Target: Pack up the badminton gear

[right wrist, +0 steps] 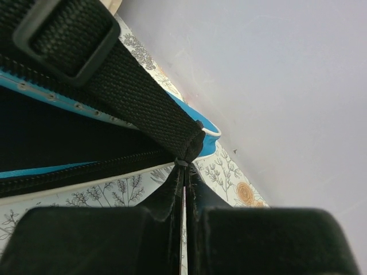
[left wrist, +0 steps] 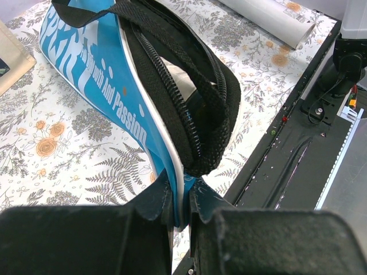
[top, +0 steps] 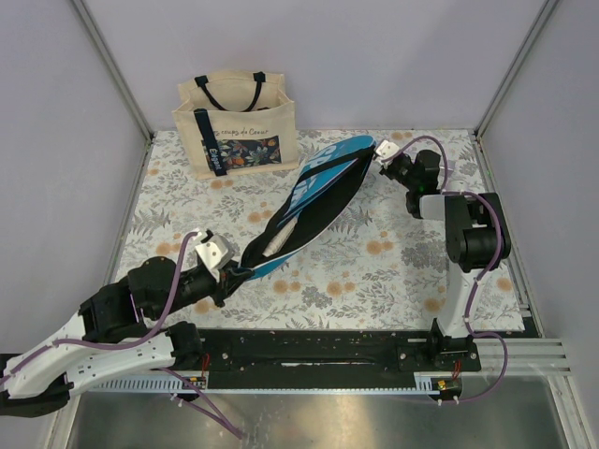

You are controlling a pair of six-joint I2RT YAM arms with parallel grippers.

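Observation:
The blue case (top: pixel 314 192) lettered in white is held diagonally over the floral table, its zipper (left wrist: pixel 172 86) standing open along one side. My left gripper (top: pixel 229 273) (left wrist: pixel 182 197) is shut on the white-piped edge of its narrow end. At the wide far end, my right gripper (top: pixel 382 154) (right wrist: pixel 183 166) is pinched shut on a small black zipper tab, where the black strap (right wrist: pixel 132 91) ends. Something white (top: pixel 279 243) shows inside the open mouth. The rackets are otherwise hidden. A white cylinder (left wrist: pixel 269 17) shows near the right arm's base; I cannot tell whether it is the tube.
A beige tote (top: pixel 239 122) (left wrist: pixel 8 57) with black straps stands at the back left. The black base rail (top: pixel 318 346) (left wrist: pixel 298 143) runs along the near edge. The back wall (right wrist: pixel 275 86) is close behind the right gripper.

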